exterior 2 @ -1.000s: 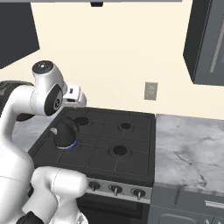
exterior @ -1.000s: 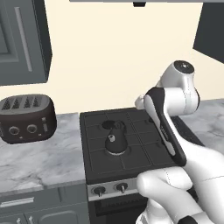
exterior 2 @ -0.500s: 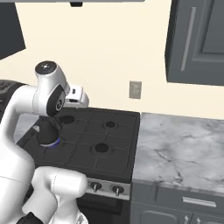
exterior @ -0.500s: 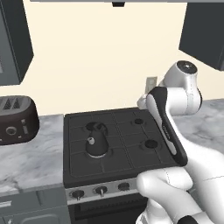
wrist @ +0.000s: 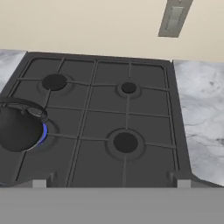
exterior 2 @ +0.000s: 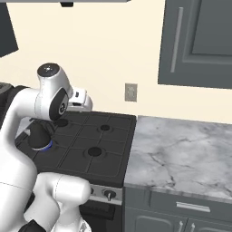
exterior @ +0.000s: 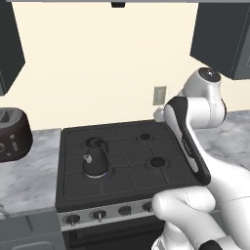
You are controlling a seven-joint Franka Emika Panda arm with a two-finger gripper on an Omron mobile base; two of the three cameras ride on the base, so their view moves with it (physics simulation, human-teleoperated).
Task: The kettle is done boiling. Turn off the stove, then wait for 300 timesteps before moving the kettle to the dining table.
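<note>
Sitting on the front left burner of the stove (exterior: 127,161), with blue flame glowing underneath: the kettle (exterior: 95,158), at middle left of the left base view. Hanging high over the stove, gripper jaws hidden, so cannot tell whether open or holding anything.

The stove (exterior: 122,166) sits between two marble worktops (exterior 2: 181,154). The kettle (exterior: 95,158) stands on the stove's front-left burner, over a blue flame ring (wrist: 44,133). A dark toaster (exterior: 13,134) rests on the worktop left of the stove.
</note>
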